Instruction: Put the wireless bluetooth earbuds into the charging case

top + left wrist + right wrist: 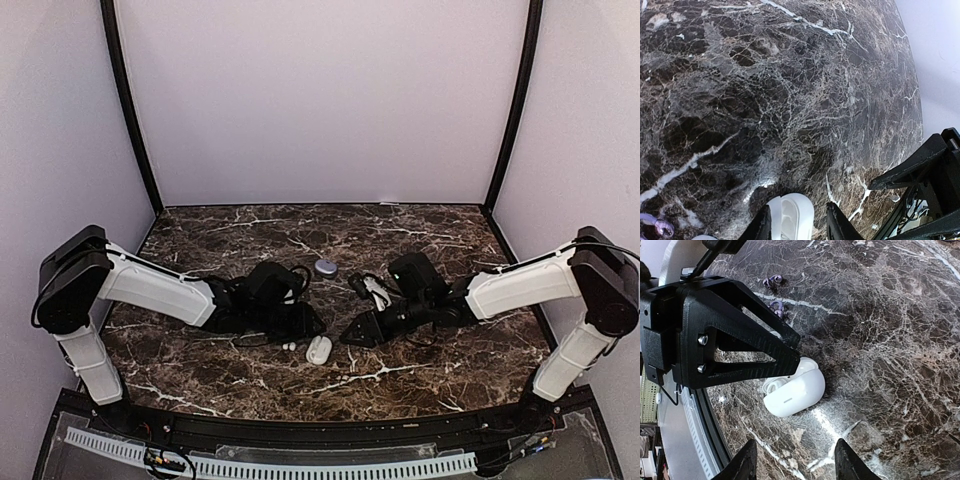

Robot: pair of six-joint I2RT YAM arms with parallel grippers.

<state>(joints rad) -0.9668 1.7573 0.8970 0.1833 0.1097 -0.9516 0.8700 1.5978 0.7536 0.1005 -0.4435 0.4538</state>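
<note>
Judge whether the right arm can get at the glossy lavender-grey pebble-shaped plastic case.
Probably yes: the lavender-grey case lies on bare marble beyond the right pincer, uncovered, with nothing between them.

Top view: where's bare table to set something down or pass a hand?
Free: the far strip between the back wall and the grey-blue case; the near strip between the white case and the table's front edge. Tight: the centre, where the left end effector and right end effector crowd the white case and earbuds.
</note>
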